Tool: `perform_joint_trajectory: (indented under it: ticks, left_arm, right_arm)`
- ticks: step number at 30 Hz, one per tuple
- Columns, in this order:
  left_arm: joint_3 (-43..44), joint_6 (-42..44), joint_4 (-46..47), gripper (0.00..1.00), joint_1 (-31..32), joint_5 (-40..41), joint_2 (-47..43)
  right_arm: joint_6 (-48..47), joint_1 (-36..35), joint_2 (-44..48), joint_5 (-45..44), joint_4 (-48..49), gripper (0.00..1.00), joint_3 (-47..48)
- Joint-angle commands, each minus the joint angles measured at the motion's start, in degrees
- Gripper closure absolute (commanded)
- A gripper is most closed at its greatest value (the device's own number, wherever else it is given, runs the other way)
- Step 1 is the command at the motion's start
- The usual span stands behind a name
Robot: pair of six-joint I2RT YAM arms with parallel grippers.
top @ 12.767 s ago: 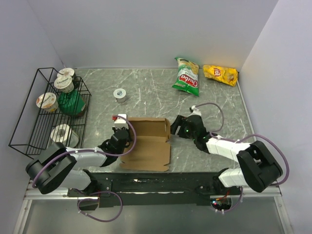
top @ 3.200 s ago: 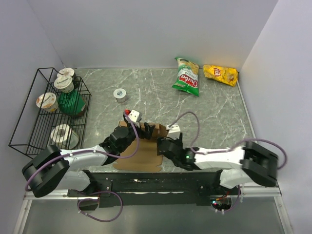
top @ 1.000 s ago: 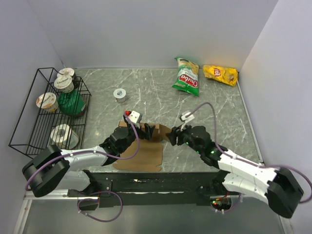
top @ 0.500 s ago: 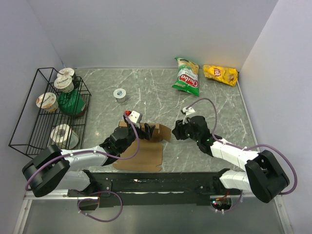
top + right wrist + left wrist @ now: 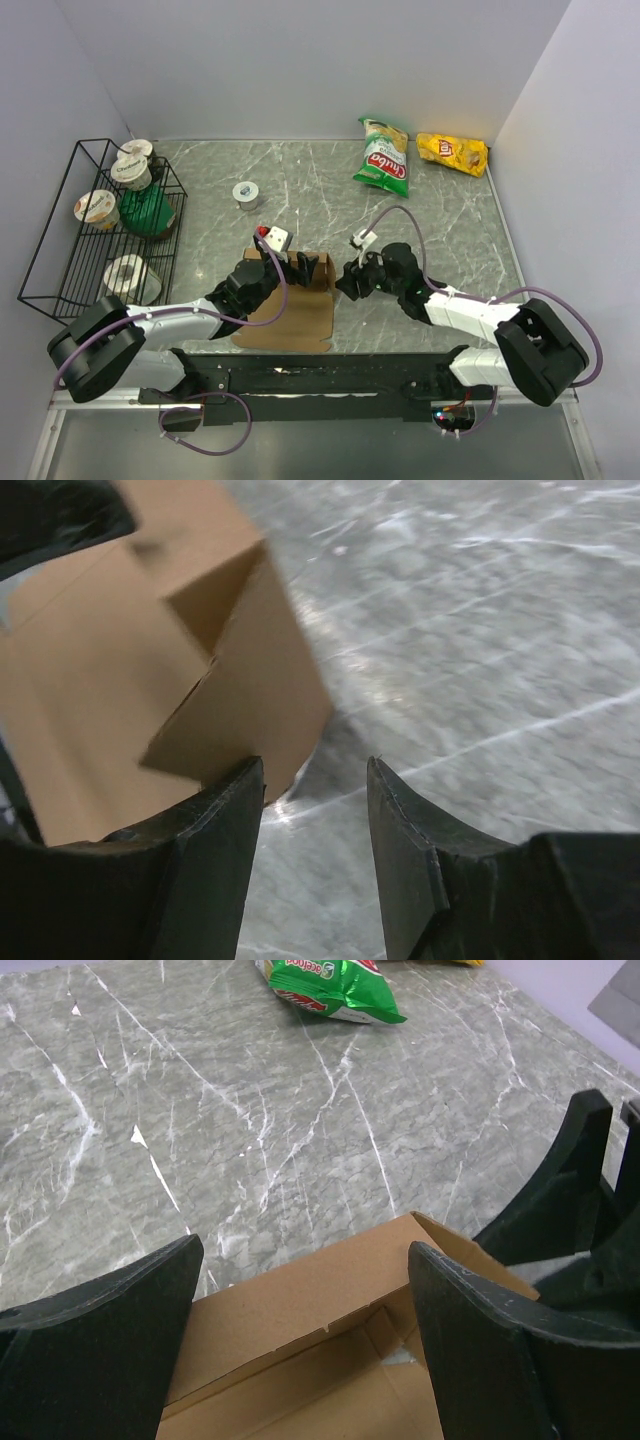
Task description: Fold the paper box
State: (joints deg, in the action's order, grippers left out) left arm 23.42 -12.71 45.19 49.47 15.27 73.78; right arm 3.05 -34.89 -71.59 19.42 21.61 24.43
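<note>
The paper box (image 5: pixel 290 315) lies flat and brown near the table's front edge, with its back wall (image 5: pixel 300 1295) and right side flap (image 5: pixel 240 670) raised. My left gripper (image 5: pixel 305 265) hangs open over the back wall, its fingers (image 5: pixel 110 1340) spread wide to either side of it. My right gripper (image 5: pixel 346 282) sits low at the box's right end, open. In the right wrist view its left finger (image 5: pixel 210 860) rests against the flap's lower corner. The flap's corner and marble table show between its fingertips (image 5: pixel 314 765).
A black wire basket (image 5: pixel 60 290) holding cups and a white roll stands at the left. A small tape roll (image 5: pixel 246 193) lies behind the box. A green snack bag (image 5: pixel 383 158) and a yellow one (image 5: pixel 452 152) lie at the back right.
My right gripper has swung left and down against the box's right end and narrowed a little. The right flap, splayed outward before, now stands more upright. The left arm has risen and moved right, and its gripper has opened wide.
</note>
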Motion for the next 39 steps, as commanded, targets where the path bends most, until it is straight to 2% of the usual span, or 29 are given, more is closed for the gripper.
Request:
perform_joint_trajectory:
  ticks: [1,23,31,39]
  left_arm:
    - [-1.6,-2.1,-9.9,0.10,0.3,-0.7,2.6]
    - [-1.4,-1.9,-10.3,0.10,0.4,-0.6,3.1]
    - [-1.4,-1.8,-10.5,0.10,0.4,-0.7,3.0]
    - [-1.3,-1.9,-10.5,0.10,0.4,-0.9,3.1]
  right_arm:
    - [-2.3,-2.3,-0.8,2.8,4.2,0.46,2.3]
    - [-3.2,-3.8,-10.1,2.7,13.4,0.44,7.0]
    - [-1.5,-5.9,-12.3,0.4,16.4,0.45,7.3]
    - [-1.0,-6.5,-12.2,-4.9,18.2,0.49,6.5]
